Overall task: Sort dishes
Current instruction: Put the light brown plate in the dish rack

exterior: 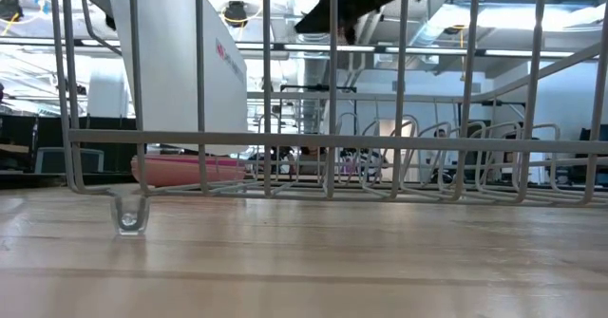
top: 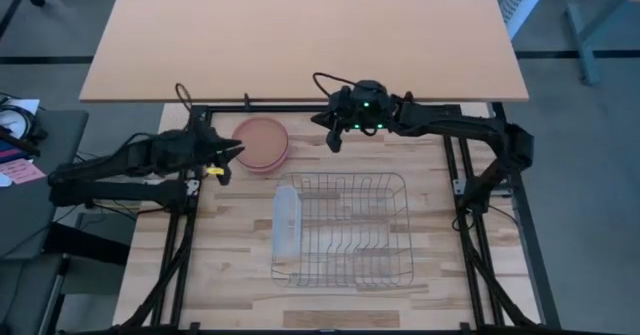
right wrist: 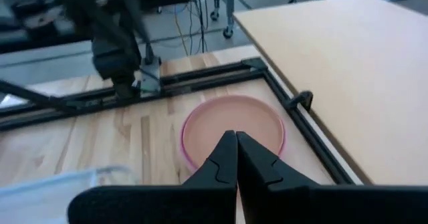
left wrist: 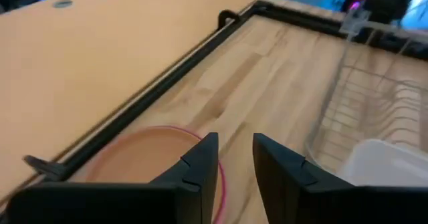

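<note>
The dishes (top: 262, 142) are one stack of round plates, orange-tan on top with a pink rim, lying flat on the wooden table near its far edge. They also show in the low view as a pink band (exterior: 190, 171). My left gripper (top: 233, 157) is open at the stack's left rim; in its wrist view the fingers (left wrist: 235, 154) hang over the plate's edge (left wrist: 144, 154), and I see no touch. My right gripper (top: 330, 137) is shut and hovers right of the stack. Its wrist view looks past the closed tips (right wrist: 235, 144) at the plates (right wrist: 234, 120).
A silver wire rack (top: 345, 230) stands at the table's middle, nearer than the plates, with a translucent white tray (top: 286, 220) upright in its left side. A black frame rail (top: 300, 106) runs along the far edge, with a large tan tabletop (top: 300, 30) beyond it.
</note>
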Controlling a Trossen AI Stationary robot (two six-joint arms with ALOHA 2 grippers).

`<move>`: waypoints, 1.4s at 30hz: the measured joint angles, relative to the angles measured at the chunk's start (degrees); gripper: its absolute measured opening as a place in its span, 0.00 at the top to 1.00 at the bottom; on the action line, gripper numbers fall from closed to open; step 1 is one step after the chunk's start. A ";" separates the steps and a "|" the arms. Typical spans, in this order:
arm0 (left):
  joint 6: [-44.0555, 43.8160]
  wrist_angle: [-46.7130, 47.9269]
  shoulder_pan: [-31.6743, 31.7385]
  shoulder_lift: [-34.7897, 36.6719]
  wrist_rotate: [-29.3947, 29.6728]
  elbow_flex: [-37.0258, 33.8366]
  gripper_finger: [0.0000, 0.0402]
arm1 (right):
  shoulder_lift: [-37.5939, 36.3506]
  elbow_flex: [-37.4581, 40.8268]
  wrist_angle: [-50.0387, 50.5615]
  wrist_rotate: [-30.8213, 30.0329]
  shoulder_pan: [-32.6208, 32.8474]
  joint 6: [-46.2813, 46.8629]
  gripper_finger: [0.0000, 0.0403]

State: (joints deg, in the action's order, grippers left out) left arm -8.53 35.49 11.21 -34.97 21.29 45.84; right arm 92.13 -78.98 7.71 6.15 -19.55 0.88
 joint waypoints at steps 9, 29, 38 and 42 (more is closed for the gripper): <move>3.51 0.37 9.09 -6.06 0.14 4.68 0.60 | -6.30 0.00 11.95 -0.14 -0.01 -0.93 0.99; -3.61 8.37 16.63 -7.78 0.86 4.68 0.42 | -6.77 0.02 18.10 -0.16 -1.91 -2.85 0.99; -2.28 8.13 16.61 -7.78 0.96 4.68 0.43 | -6.75 0.02 18.01 -0.14 -1.06 -2.47 0.99; -3.38 9.47 16.62 -7.78 0.97 4.68 0.43 | -6.71 0.04 17.21 -0.15 -1.16 -2.42 0.99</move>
State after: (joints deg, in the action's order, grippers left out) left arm -11.91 44.96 27.82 -42.74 22.26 50.52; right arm 85.42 -78.94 24.92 6.00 -20.71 -1.54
